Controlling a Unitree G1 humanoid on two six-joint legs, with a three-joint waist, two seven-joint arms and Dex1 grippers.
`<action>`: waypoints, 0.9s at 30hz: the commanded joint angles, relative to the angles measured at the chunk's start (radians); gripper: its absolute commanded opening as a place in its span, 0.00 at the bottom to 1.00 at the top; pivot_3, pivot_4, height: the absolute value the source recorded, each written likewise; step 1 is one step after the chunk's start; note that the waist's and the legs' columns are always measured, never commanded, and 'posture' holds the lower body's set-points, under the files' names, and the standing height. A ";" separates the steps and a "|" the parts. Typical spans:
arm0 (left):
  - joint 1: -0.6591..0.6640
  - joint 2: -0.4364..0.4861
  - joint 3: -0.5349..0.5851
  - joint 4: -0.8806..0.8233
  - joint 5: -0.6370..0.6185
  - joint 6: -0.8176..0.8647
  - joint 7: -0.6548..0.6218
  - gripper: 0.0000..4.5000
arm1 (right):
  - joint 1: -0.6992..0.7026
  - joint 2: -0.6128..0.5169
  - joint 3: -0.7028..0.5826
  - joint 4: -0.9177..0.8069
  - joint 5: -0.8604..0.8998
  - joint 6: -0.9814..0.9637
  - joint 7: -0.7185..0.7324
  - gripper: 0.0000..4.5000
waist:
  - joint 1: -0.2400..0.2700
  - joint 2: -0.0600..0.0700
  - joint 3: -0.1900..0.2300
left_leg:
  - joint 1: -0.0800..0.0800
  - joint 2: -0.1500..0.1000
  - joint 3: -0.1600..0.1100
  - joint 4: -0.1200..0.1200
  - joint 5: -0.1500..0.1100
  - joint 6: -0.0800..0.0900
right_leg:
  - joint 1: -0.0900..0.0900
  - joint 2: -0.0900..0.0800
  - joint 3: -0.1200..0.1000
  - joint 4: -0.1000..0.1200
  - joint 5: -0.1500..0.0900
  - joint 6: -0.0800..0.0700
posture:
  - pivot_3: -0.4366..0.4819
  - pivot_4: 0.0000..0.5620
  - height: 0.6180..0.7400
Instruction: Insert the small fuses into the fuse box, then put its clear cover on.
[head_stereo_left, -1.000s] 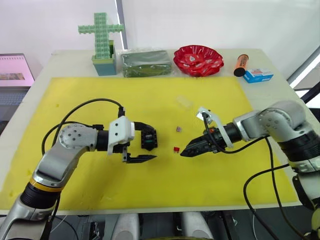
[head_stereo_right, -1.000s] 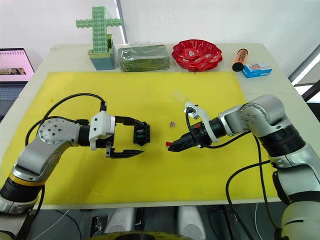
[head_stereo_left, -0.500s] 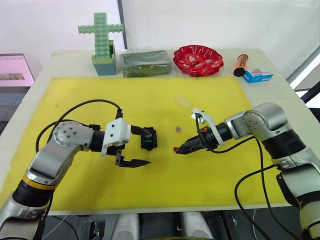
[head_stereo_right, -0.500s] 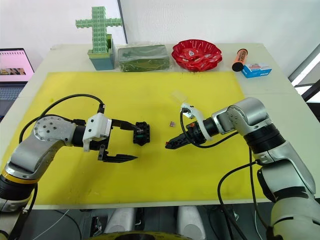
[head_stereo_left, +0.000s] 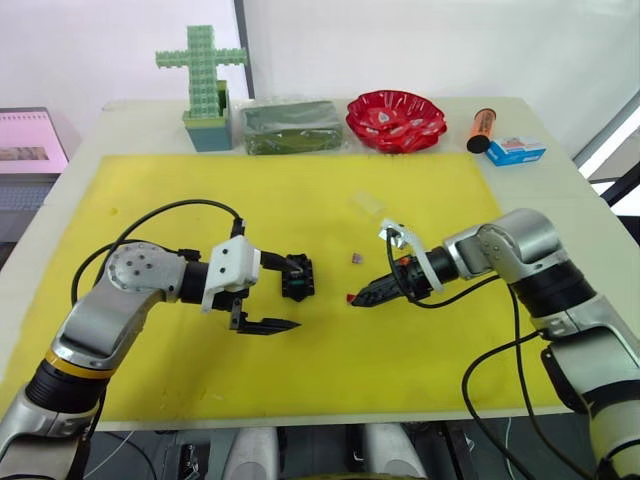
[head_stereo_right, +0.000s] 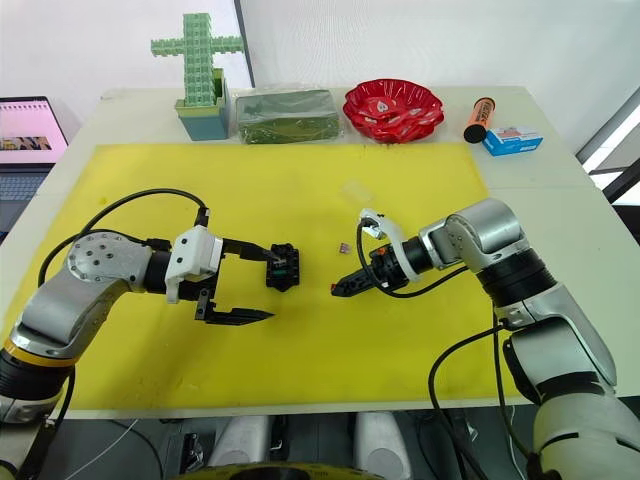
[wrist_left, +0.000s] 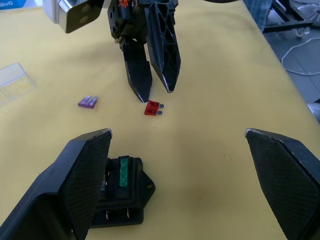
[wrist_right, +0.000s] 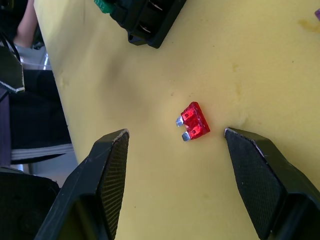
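Right claw (wrist_right: 172, 150) released, fingers straddling red fuse (wrist_right: 194, 121) lying flat on yellow mat (head_stereo_left: 300, 190). Left claw (wrist_left: 180, 165) released, one finger beside fuse box (wrist_left: 125, 192), green fuse (wrist_left: 124, 172) seated in it. Mauve fuse (wrist_left: 88, 102) and clear cover (wrist_left: 15, 80) nearby on mat.

Bare yellow mat (wrist_right: 165, 200) surrounds the small red flat fuse (wrist_right: 193, 121) — both sides free. The black slotted fuse box (wrist_right: 145, 17) sits apart — no obstruction.

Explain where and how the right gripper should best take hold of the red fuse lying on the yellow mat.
Probably pinch the red fuse by its two plastic side edges, coming straight down: it lies flat, and the right gripper's open fingers already straddle it. Leave the metal prongs free for insertion.
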 joint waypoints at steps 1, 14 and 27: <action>-0.014 0.004 0.019 -0.011 0.007 -0.016 0.007 1.00 | -0.015 0.013 -0.021 0.005 -0.010 0.003 0.022 0.71 | 0.000 0.000 0.000 | 0.000 0.000 0.000 0.000 0.000 0.000 | 0.000 0.000 0.000 0.000 0.000 0.000 | 0.48 0.27 1.00; -0.006 0.005 0.023 -0.021 0.004 -0.011 0.021 1.00 | -0.021 0.048 -0.030 0.034 -0.039 0.013 0.039 0.67 | -0.002 0.000 0.000 | 0.000 0.000 0.000 0.000 0.000 0.000 | 0.000 0.000 0.000 0.000 0.000 0.000 | 0.48 0.27 1.00; -0.006 0.002 0.024 -0.017 0.000 -0.006 0.028 1.00 | -0.030 0.057 -0.028 0.061 -0.070 0.009 0.052 0.43 | -0.001 0.000 0.000 | 0.000 0.000 0.000 0.000 0.000 0.000 | 0.000 0.000 0.000 0.000 0.000 0.000 | 0.48 0.27 1.00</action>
